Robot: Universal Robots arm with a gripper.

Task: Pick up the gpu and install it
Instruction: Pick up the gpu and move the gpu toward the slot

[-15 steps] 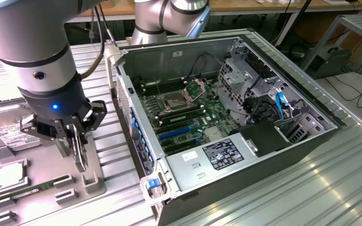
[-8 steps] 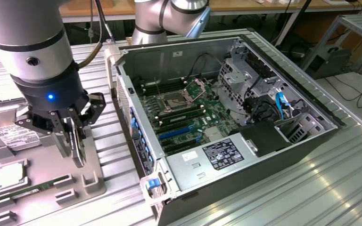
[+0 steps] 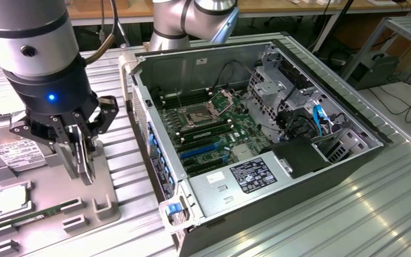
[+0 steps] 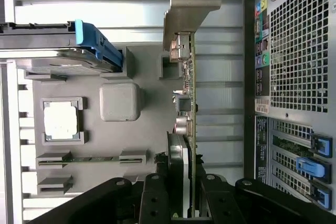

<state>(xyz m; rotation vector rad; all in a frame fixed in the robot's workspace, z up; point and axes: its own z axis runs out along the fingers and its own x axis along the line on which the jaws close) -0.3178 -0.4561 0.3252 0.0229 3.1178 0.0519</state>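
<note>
Tool (image 3: 81,170) clamped on the gpu (image 4: 191,85), on edge, long axis alongside the case (image 4: 294,40), bracket end (image 4: 186,3) outward.

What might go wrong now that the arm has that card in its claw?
The gripper pinches the gpu at one end, so the card might tilt or slip. The computer case's wall stands between the gray tray and the blue slots; the card's metal bracket might strike it.

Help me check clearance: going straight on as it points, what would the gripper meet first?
Probably the grey parts tray beneath; the gripper points down, and the gpu it holds would touch it first. Depth is unclear.
</note>
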